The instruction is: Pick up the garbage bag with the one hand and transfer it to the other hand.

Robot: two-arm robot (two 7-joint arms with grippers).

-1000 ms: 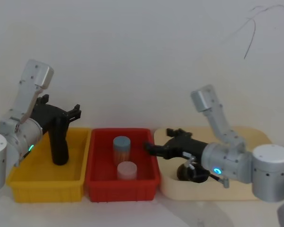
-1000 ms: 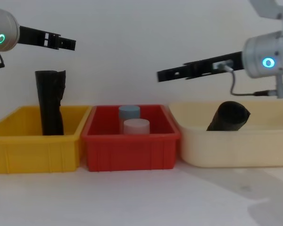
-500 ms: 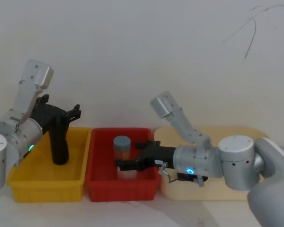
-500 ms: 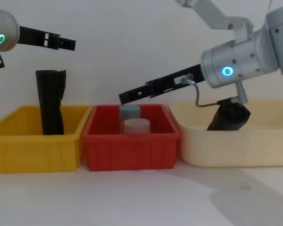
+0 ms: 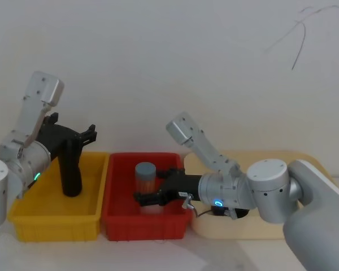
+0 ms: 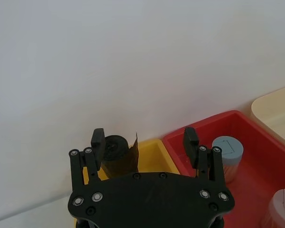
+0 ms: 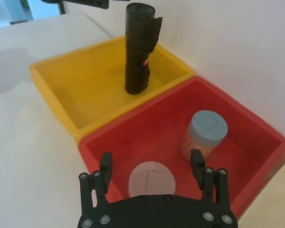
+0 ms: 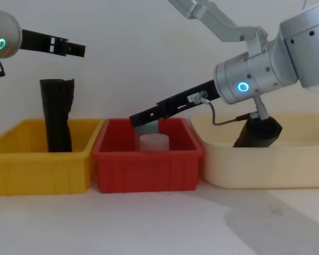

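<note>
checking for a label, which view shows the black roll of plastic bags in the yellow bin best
Right wrist view: the black roll of plastic bags stands whole in the yellow bin, red mark visible. Head view: left gripper crosses its top. Chest view: bin wall hides its base. Left wrist view: top end alone.

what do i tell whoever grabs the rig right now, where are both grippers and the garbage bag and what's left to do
Left gripper: open, empty, hovering above the garbage bag, not touching it.
Right gripper: open, empty, reaching low over the red bin, above the white-lidded jar.
Garbage bag: standing upright in the yellow bin. A second black roll leans in the cream tray.
Done: nothing yet; the bag is not gripped.
Left: grasp the bag with the left gripper, lift it, bring the right gripper over to take it, then release.
</note>
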